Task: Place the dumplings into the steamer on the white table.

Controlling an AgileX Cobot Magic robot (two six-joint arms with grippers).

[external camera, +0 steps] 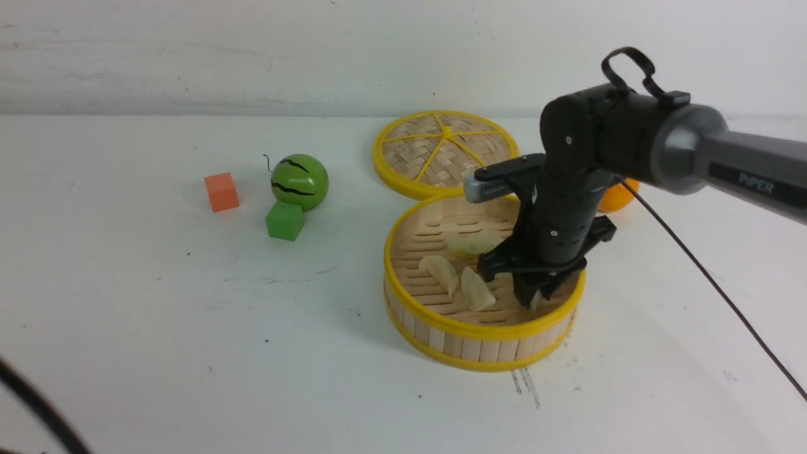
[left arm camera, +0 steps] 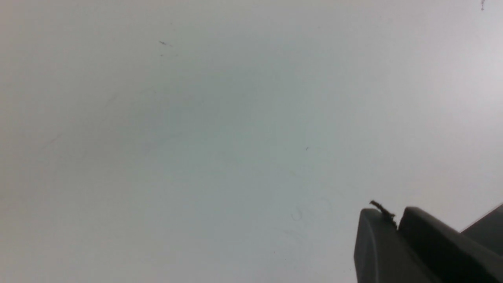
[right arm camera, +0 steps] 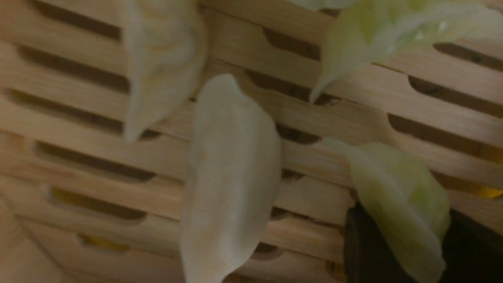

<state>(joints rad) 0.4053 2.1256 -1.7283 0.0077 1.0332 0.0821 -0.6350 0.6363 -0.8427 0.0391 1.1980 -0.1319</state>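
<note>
A dark cable [external camera: 38, 410] curves across the near left corner of the white surface [external camera: 189, 328]. Right of the middle sits the round steamer [external camera: 466, 347], and the right arm [external camera: 630, 139] reaches down into its right side. The right arm's jaws are pinching a yellow-green dumpling [right arm camera: 397, 204] just above the slatted floor. The other dumplings [external camera: 477, 289] lie on that floor to the left of it. Two pale ones are side by side on the near part, and a greenish one is farther back. The woven lid [external camera: 446, 153] lies flat just beyond the steamer, and an orange fruit [external camera: 621, 197] peeks out behind the arm. Well to the left a toy watermelon [external camera: 300, 181] touches a green cube [external camera: 285, 220] on its near side, with an orange cube [external camera: 221, 192] apart, farther left. The left arm's jaws, seen only from their own wrist, are pressed together over bare surface with nothing between them.
</note>
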